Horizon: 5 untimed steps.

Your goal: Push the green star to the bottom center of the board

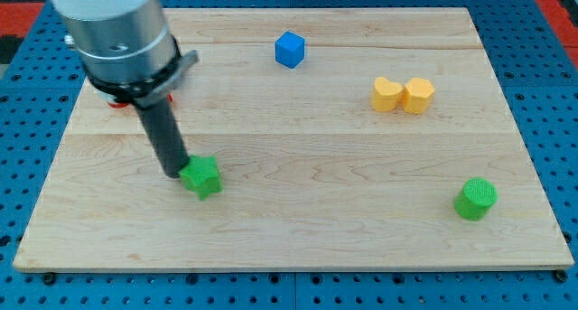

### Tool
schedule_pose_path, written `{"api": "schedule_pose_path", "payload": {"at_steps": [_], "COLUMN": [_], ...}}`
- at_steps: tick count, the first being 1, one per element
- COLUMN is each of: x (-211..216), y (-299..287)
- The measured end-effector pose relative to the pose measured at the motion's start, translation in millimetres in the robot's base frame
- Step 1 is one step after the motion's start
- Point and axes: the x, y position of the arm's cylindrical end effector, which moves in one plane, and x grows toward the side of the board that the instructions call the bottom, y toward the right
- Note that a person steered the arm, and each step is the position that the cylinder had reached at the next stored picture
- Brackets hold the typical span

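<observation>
The green star (202, 176) lies on the wooden board (298, 229) at the lower left. My tip (176, 173) stands right against the star's left side, touching it. The dark rod rises from there to the arm's grey body at the view's top left.
A blue cube (290, 50) sits near the top centre. Two yellow blocks, a heart (386, 94) and a second one (418, 94), touch each other at the upper right. A green cylinder (475, 199) stands at the lower right. A red block (119, 100) shows partly behind the arm.
</observation>
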Motion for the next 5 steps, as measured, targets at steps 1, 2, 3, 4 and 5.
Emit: {"api": "schedule_pose_path", "payload": {"at_steps": [1, 2, 3, 4, 5], "x": [6.1, 14.8, 47.7, 69.4, 69.4], "y": [41.1, 84.8, 89.7, 89.8, 99.0]}}
